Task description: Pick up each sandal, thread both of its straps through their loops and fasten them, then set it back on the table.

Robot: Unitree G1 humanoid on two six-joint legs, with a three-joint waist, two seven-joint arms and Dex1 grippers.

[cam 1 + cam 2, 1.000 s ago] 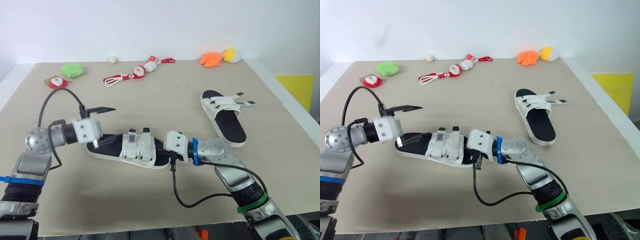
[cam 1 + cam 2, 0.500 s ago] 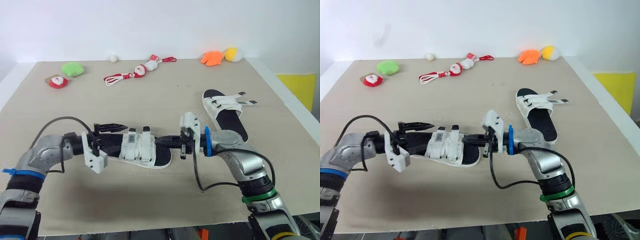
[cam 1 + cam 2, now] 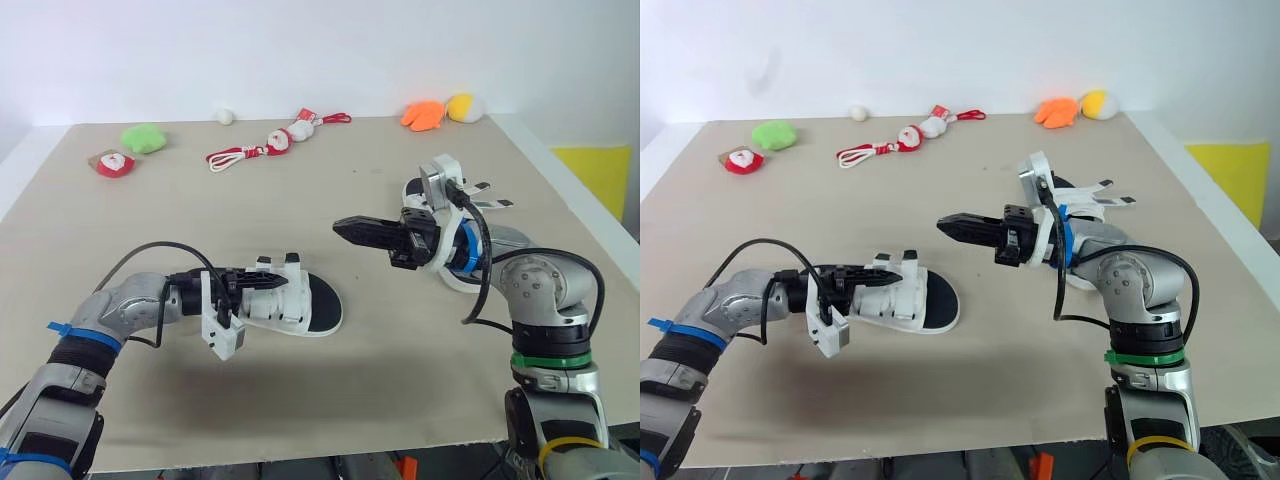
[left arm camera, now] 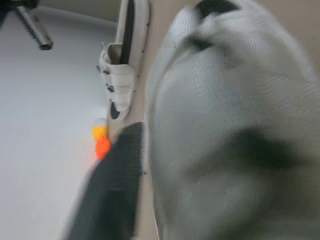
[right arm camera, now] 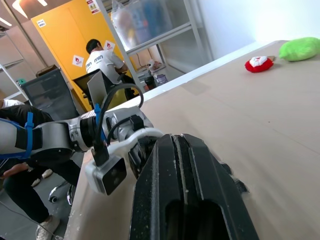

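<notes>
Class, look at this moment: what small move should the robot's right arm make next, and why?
Probably open the shut right gripper and keep it pointing left, away from the far white-strapped black sandal: the left gripper is already at the straps of the near sandal on the beige table.

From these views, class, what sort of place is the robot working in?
Probably a lab or workshop: a beige worktable, metal shelving beside yellow cabinets bearing hazard diamonds, and a person seated nearby.

We see our left gripper (image 3: 281,284) lying across the near sandal's (image 3: 300,308) straps. Our right gripper (image 3: 341,225) hangs above and right of that sandal, fingers (image 3: 366,232) pressed together, with the second sandal (image 3: 413,190) farther right.
</notes>
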